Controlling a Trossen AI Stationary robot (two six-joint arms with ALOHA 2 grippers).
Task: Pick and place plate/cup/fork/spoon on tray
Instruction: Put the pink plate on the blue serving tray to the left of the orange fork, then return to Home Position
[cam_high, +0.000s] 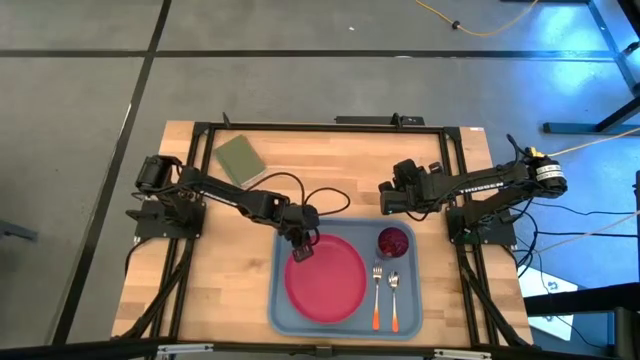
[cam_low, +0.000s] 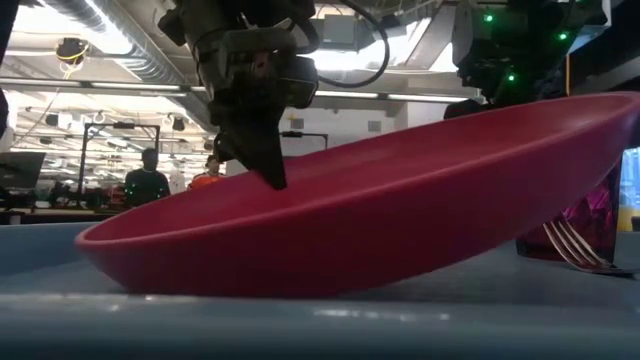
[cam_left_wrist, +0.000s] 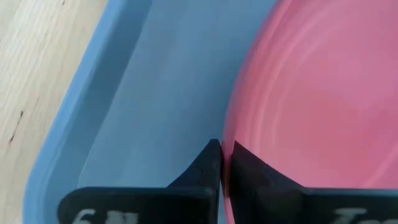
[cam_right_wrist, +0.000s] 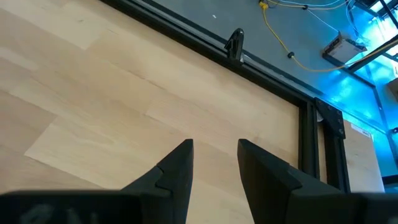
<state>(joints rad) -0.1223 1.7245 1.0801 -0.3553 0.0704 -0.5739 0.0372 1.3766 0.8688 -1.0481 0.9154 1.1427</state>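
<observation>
- Plate (cam_low: 380, 210) sits tilted inside the tray (cam_high: 282, 308), one edge raised where the left claw (cam_high: 301, 249) pinches its rim with fingers nearly closed.
- Releasing from this tilt could let the plate drop and slide toward the fork (cam_high: 377, 293) and spoon (cam_high: 394, 297) lying just beside it.
- Cup (cam_high: 393, 242) stands beyond them in the tray corner; a sliding plate might knock it.
- Farther off, the right claw (cam_high: 386, 199) waits above the tabletop (cam_high: 330, 160), narrowly open.
</observation>
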